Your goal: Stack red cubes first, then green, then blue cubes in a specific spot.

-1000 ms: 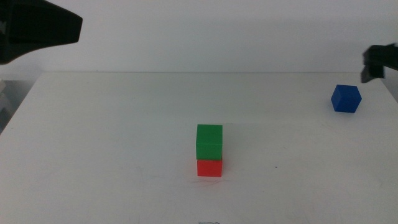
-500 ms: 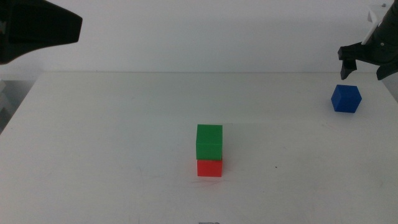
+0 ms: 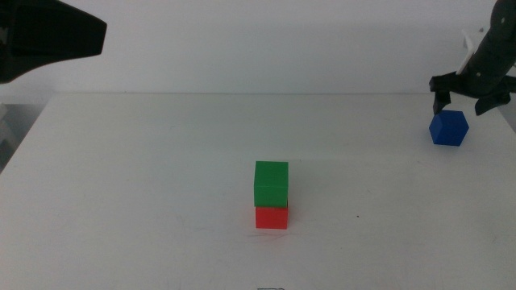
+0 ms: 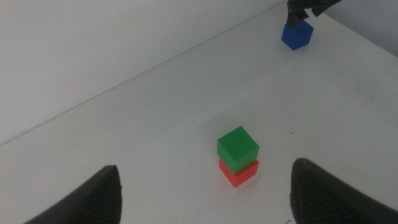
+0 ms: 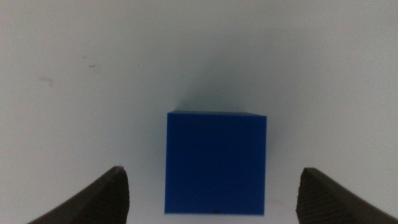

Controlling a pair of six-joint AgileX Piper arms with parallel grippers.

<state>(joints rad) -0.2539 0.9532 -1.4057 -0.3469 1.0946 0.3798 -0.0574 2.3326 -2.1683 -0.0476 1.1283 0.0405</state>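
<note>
Moved since 1 second ago: right gripper (image 3: 459, 104), from the table's far right edge to a position directly above the blue cube (image 3: 448, 127). Cubes unchanged.

Item 1, red cube (image 3: 272, 217): on bare white tabletop (image 3: 145, 185) near centre, base of the stack, apparently marking the chosen spot.
Item 2, green cube (image 3: 272, 183): seated squarely on the red cube, faces roughly aligned. 2 of 3 layers done.
Item 3, blue cube: alone at the far right, well apart from the stack, not yet lifted. Judged the next pick.
Item 4, right gripper: jaws spread wide, 1 to each side of the blue cube in the wrist view, clear gaps both sides, touching nothing, holding nothing. Likely posed to descend and close.
Item 5, left gripper (image 4: 205, 190): waiting raised at the table's left, jaws wide apart, empty, looking toward the stack.
</note>
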